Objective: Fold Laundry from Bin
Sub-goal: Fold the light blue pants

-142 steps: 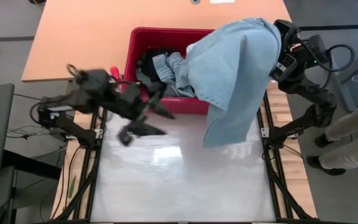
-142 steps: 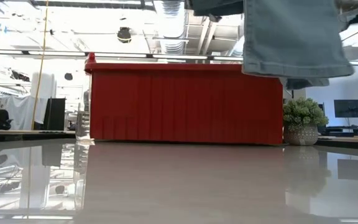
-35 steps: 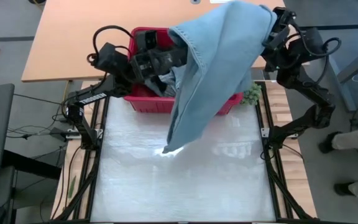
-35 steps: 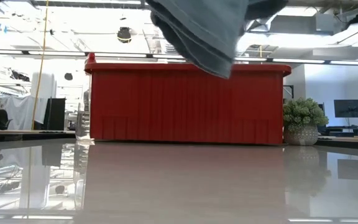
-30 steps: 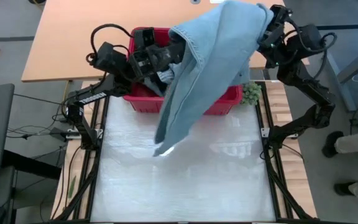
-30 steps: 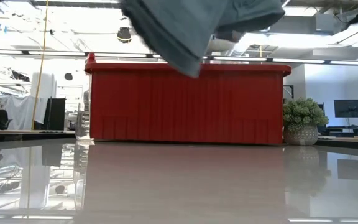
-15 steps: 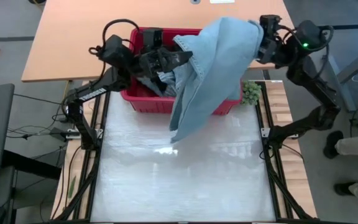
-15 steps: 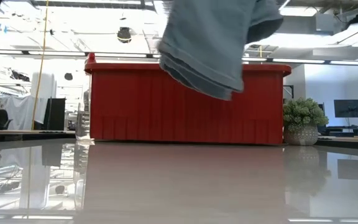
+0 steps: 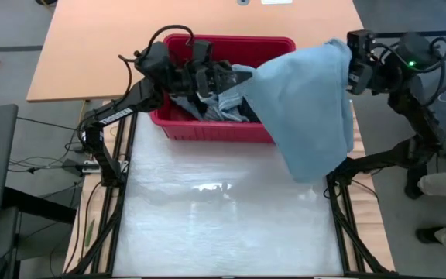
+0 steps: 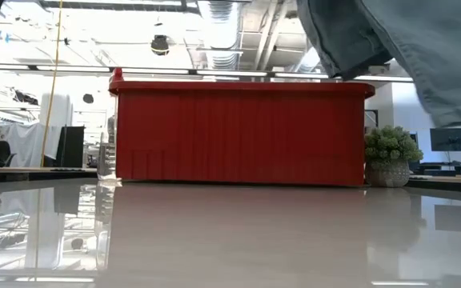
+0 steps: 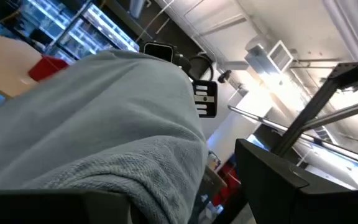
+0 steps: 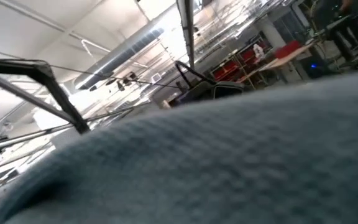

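Light blue-grey garment [image 9: 310, 108] hangs over the bin [image 9: 178, 130] — right gripper [image 9: 352, 66] clamped on it, left gripper [image 9: 221, 76] part open at its edge.

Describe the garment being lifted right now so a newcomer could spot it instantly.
Start at the red bin at the table's far edge. Stretched from its middle out past its right end hangs the light blue garment, held up by the right gripper alone, the left gripper part open beside it. Unlike the rest, it hangs clear of the bin.
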`<state>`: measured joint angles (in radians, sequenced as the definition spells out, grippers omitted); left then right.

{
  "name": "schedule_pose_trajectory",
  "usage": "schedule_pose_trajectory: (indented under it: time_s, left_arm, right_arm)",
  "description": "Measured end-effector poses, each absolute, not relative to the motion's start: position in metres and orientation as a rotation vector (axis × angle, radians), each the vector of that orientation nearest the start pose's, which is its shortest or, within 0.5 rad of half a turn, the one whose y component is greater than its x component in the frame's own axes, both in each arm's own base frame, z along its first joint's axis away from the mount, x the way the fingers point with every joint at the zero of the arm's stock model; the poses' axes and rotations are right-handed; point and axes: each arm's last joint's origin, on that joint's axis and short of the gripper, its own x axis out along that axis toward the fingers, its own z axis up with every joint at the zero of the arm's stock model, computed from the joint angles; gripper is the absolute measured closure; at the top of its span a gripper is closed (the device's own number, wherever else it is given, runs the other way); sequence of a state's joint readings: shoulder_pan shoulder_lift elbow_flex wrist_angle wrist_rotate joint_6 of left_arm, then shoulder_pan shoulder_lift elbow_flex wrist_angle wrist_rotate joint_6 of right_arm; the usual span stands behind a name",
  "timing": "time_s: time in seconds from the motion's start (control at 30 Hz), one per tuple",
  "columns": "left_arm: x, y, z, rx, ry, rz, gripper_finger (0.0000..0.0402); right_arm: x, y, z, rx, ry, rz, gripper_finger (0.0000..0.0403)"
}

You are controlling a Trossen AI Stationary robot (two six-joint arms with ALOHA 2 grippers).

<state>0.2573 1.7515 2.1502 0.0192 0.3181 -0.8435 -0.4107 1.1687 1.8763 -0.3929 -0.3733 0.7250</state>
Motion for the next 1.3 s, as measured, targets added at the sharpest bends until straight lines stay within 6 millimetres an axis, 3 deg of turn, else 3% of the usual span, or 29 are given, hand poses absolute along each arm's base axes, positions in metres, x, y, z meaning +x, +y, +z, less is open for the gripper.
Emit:
schedule_pose_trajectory:
  time_s: [0.33,0.63,0.73,0.87,0.93,1.1,1.3]
  left_arm:
    - [0.361,0.067,0.542,-0.658,-0.287,-0.248,0.0215]
    - [0.356,0.063,0.549,-0.691,-0.313,-0.292,0.0223]
    - [0.355,0.062,0.550,-0.705,-0.320,-0.312,0.0257]
    - [0.354,0.059,0.552,-0.712,-0.331,-0.318,0.0368]
    - [0.354,0.058,0.553,-0.735,-0.344,-0.319,0.0387]
    - [0.349,0.059,0.558,-0.712,-0.372,-0.367,0.0354]
    - [0.326,0.054,0.573,-0.638,-0.395,-0.400,0.0270]
  right_arm:
    - [0.184,-0.046,0.573,0.622,-0.237,0.154,0.0383]
    - [0.183,-0.034,0.581,0.605,-0.303,0.237,0.0382]
    - [0.181,-0.029,0.582,0.610,-0.295,0.266,0.0382]
    - [0.175,-0.026,0.583,0.591,-0.297,0.257,0.0382]
    - [0.173,-0.026,0.582,0.571,-0.292,0.247,0.0382]
    - [0.167,-0.026,0.582,0.517,-0.292,0.200,0.0382]
    - [0.158,-0.024,0.572,0.495,-0.347,0.186,0.0383]
